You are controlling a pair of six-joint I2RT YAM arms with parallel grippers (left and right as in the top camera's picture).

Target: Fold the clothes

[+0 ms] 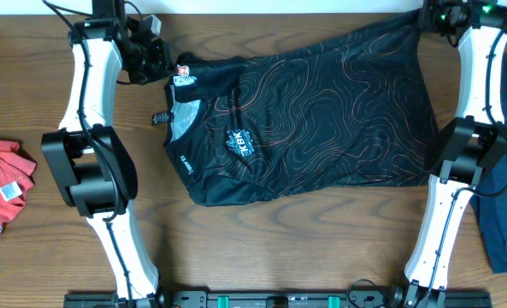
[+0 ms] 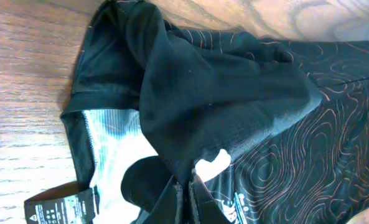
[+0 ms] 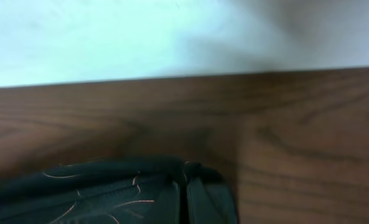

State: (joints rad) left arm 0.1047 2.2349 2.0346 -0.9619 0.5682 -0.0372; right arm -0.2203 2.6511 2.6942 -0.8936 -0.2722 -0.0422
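The left claw (image 1: 168, 68) is pressed together on the far left corner of the black jersey (image 1: 321, 111), approx. at the shoulder next to the collar. In the left wrist view the left claw (image 2: 187, 202) sits at the bottom edge with its two fingers nearly touching. A fold of the black jersey (image 2: 234, 93) is pinched between them and rises away from the claw in a loose ridge. The white inner collar and a black label (image 2: 60, 208) lie just to the left of it, on the counter (image 2: 22, 74).

The right claw (image 1: 426, 20) is at the far right corner of the jersey, i.e. the hem end, close to the far edge of the counter (image 1: 279, 248). In the right wrist view the right claw (image 3: 185, 199) is also pressed together, with the jersey's (image 3: 109, 186) edge, showing thin orange lines, gathered at the fingers. Bare wood lies beyond it.

Between both claws the jersey lies mostly flat across the centre of the counter, a white-and-blue logo (image 1: 240, 145) facing up. A red shirt (image 1: 1, 188) lies at the left edge and a dark blue shirt (image 1: 505, 222) at the right edge, both well apart from the claws.
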